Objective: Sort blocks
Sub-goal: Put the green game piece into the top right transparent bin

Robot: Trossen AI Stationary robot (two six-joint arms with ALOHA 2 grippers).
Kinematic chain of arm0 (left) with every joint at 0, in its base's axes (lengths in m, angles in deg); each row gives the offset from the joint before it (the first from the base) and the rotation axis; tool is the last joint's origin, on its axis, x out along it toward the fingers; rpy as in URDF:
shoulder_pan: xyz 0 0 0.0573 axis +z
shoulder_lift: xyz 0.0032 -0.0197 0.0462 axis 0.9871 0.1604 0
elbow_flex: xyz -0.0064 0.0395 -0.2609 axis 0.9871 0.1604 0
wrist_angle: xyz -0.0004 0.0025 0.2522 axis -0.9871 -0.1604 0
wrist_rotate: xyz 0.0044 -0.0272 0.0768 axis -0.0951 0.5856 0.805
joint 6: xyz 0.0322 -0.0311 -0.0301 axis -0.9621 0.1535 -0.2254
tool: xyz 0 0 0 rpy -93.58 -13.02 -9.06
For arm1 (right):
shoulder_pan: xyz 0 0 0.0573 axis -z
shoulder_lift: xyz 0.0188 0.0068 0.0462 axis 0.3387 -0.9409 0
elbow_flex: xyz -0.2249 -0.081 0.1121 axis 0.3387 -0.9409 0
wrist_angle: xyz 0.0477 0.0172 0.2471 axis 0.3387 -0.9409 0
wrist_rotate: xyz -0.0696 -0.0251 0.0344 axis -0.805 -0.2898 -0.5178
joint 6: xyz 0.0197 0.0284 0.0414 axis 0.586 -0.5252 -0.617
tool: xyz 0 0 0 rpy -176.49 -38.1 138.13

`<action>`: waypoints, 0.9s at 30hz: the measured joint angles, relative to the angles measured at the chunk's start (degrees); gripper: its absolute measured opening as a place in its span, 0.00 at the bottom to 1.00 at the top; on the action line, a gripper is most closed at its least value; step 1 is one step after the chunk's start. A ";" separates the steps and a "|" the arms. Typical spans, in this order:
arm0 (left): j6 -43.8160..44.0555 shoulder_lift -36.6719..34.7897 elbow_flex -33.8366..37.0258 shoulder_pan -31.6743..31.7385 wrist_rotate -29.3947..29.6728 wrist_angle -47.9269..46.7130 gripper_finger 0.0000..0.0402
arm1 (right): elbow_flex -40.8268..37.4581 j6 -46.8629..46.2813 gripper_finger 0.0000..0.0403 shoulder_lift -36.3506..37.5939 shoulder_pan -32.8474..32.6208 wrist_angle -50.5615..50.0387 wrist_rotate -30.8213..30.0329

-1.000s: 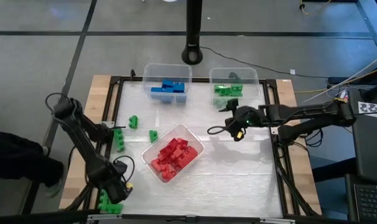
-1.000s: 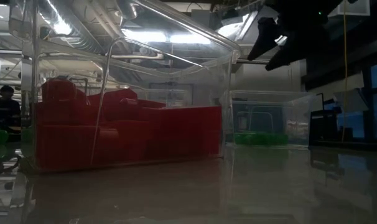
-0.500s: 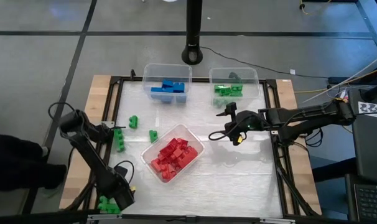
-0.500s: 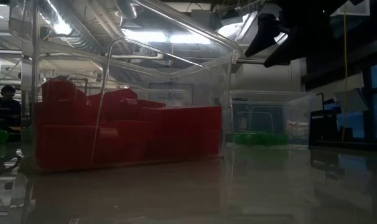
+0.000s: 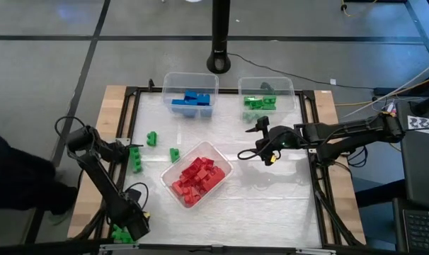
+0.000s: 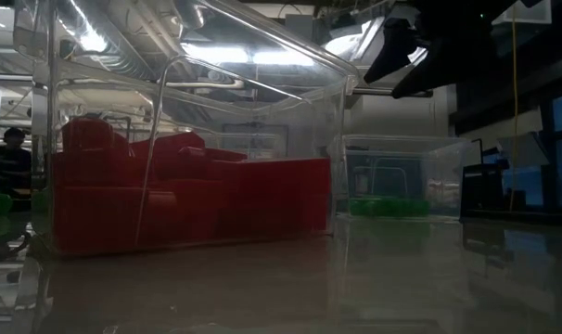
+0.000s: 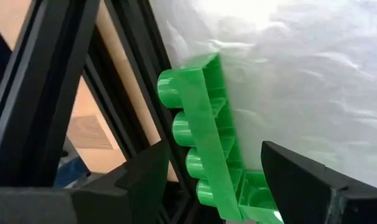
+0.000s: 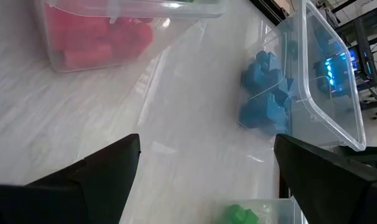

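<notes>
Left gripper (image 5: 129, 228) poised at the table's near-left corner, dark fingers (image 7: 139, 171) spread either side of a long green studded plastic brick (image 7: 207, 155), flanking it but not visibly pressing on it; same brick glimpsed as a green patch (image 5: 119, 232) at the black frame edge, well clear of the clear rectangular bin of red bricks (image 5: 197, 175) at mid-table. Judged light, rigid and slick-sided, best pinched across the two long flat walls near the middle, away from the stud row, lest it twist or squirt out; tilted against the frame rail, so likely to pivot on contact. Three more loose green bricks (image 5: 136, 157) lying left of the red bin, between it and the left rail. Right gripper (image 5: 260, 140) held above the table just right of the red bin, fingers (image 8: 89, 180) wide apart with nothing between them. Beyond the red bin, a clear bin of blue bricks (image 5: 192, 100) and, to its right, a clear bin of green bricks (image 5: 260, 103).
</notes>
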 joint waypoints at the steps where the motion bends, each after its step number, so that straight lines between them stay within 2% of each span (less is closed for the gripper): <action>1: -0.85 0.01 0.00 0.12 0.31 0.17 0.60 | 0.00 0.00 0.92 0.00 0.01 -0.04 0.00; 6: -5.86 0.24 0.12 1.26 1.20 1.00 0.60 | 0.00 0.02 0.92 0.00 0.01 -0.01 0.00; 15: -7.28 0.49 0.16 2.93 0.82 -0.80 0.60 | 0.00 0.26 0.92 0.00 0.03 0.01 0.02; 20: -13.04 3.40 0.16 3.82 -1.76 0.20 0.60 | 0.00 0.42 0.92 0.00 0.03 0.01 0.04; 24: -17.34 5.96 0.15 4.71 -8.13 -2.88 0.60 | 0.00 0.65 0.92 -0.03 0.03 0.03 0.04; 27: -17.47 6.47 0.16 4.15 -8.44 -1.89 0.60 | 0.00 0.82 0.92 -0.04 0.03 0.03 0.04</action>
